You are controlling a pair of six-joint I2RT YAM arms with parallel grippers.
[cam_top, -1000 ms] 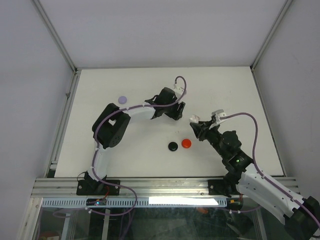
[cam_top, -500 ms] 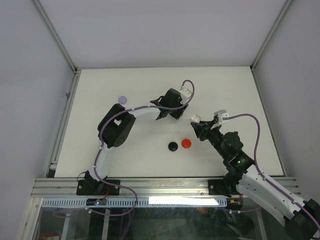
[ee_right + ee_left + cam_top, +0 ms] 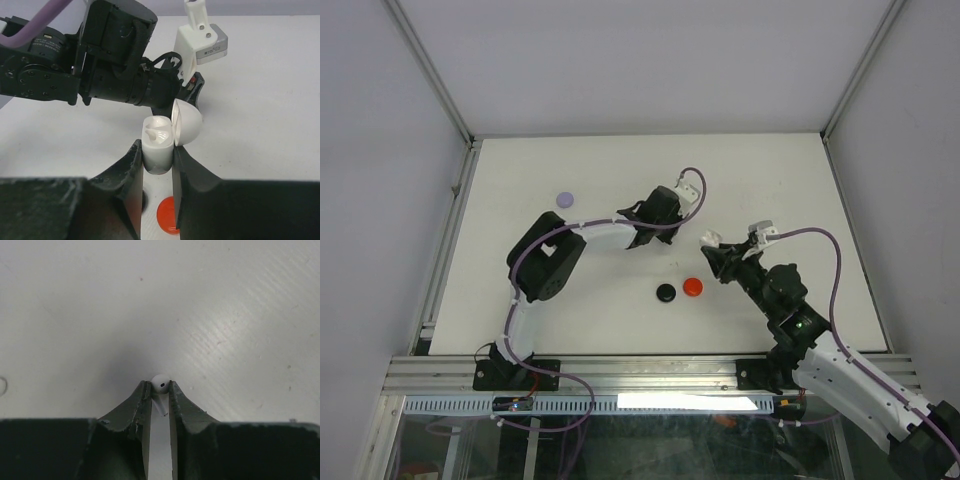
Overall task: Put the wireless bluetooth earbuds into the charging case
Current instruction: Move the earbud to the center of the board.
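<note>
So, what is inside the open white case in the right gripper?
The white case, lid flipped open, shows a white moulded inside with a bud-like lump on one side; whether that is a seated earbud, I cannot tell. The fingers of the right gripper cover its lower walls.

A matte white table (image 3: 520, 170) stands boxed in by 3 pale grey walls (image 3: 650, 60). Aluminium rails (image 3: 620, 372) run along its near edge. The light is soft and even.
</note>
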